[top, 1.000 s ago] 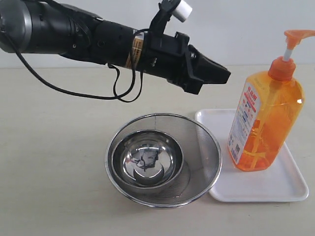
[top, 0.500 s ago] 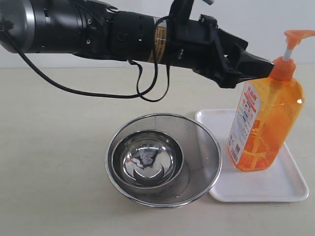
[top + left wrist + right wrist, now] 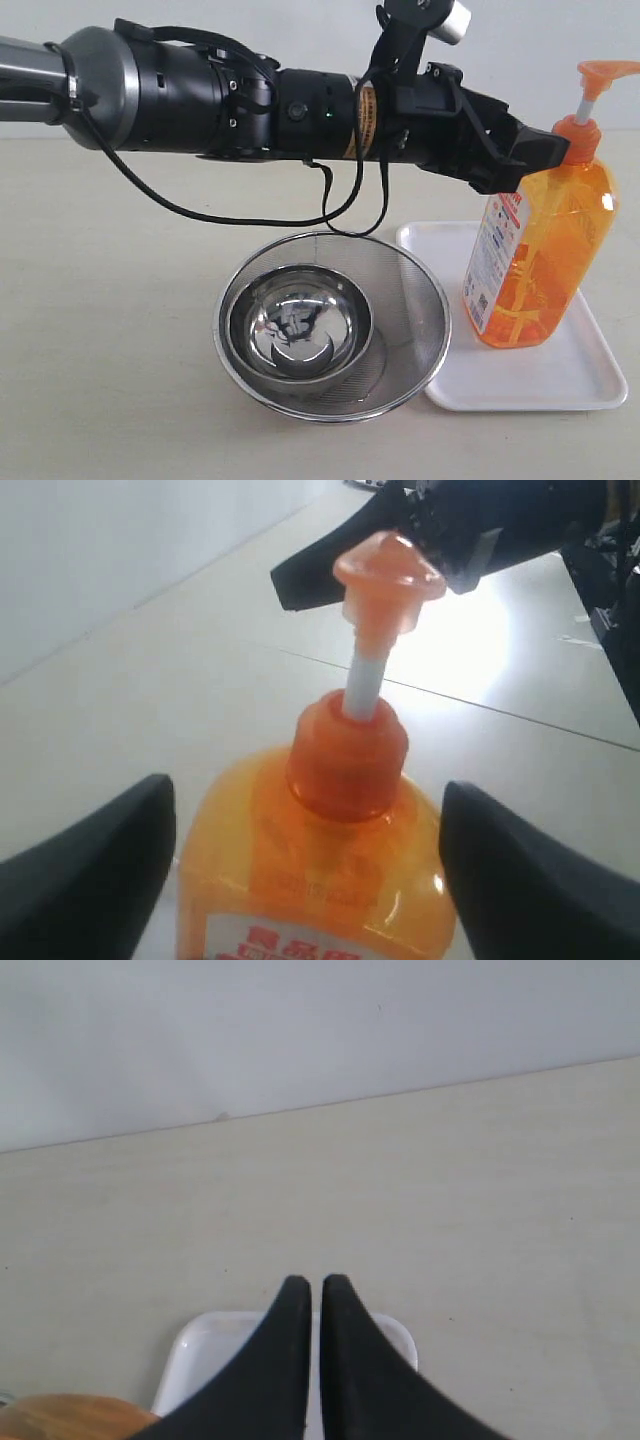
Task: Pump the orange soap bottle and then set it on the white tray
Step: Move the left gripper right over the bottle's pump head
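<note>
The orange soap bottle (image 3: 540, 250) stands upright on the white tray (image 3: 560, 385) at the right, its pump head (image 3: 605, 72) raised on the white stem. My left gripper (image 3: 545, 150) reaches across from the left and is open. In the left wrist view its fingers (image 3: 100, 860) flank the shoulders of the bottle (image 3: 320, 870) without squeezing them. My right gripper (image 3: 310, 1285) is shut and empty above the tray (image 3: 190, 1345). The left wrist view shows its dark tip (image 3: 285, 580) just beyond the pump head (image 3: 388, 575).
A round steel mesh strainer (image 3: 415, 290) with a steel bowl (image 3: 300, 325) inside sits directly left of the tray, under my left arm. Bare beige tabletop (image 3: 100, 330) spreads to the left and front. A pale wall stands behind.
My left arm has swung right, bringing its open fingers from above the strainer to either side of the bottle's shoulders. The bottle has stayed put.
</note>
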Available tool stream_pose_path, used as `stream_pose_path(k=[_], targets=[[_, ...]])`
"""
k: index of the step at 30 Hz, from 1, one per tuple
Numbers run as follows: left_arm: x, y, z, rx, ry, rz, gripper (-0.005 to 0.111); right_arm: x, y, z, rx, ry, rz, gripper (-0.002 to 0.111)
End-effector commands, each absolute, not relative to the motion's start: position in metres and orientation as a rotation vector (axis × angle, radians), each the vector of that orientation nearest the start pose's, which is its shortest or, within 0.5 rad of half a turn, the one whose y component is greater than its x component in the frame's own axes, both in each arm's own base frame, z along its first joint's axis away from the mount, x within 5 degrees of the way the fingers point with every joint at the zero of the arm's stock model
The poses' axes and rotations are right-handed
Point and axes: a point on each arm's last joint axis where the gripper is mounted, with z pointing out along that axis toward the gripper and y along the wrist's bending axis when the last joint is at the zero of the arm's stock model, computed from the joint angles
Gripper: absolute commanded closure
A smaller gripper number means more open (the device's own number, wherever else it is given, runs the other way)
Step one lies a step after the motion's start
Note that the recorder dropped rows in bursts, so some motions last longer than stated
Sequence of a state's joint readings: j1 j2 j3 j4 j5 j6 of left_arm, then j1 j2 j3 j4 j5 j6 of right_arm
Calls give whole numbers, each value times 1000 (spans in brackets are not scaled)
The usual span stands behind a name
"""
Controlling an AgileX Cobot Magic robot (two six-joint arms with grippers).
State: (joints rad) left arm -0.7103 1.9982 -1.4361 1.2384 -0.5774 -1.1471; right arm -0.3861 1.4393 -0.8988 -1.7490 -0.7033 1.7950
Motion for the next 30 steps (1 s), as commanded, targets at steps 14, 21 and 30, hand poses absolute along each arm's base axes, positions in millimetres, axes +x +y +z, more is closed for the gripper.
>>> stream_pose_path(k=[14, 21, 30], targets=[[315, -342, 255, 1018, 1540, -1024, 41, 295, -62, 284, 35, 2042, 452, 108], [313, -342, 256, 1028, 1523, -1045, 43, 295, -62, 284, 32, 2041, 457, 108], [320, -351, 245, 1038, 1519, -1069, 43, 295, -62, 284, 32, 2041, 455, 108]])
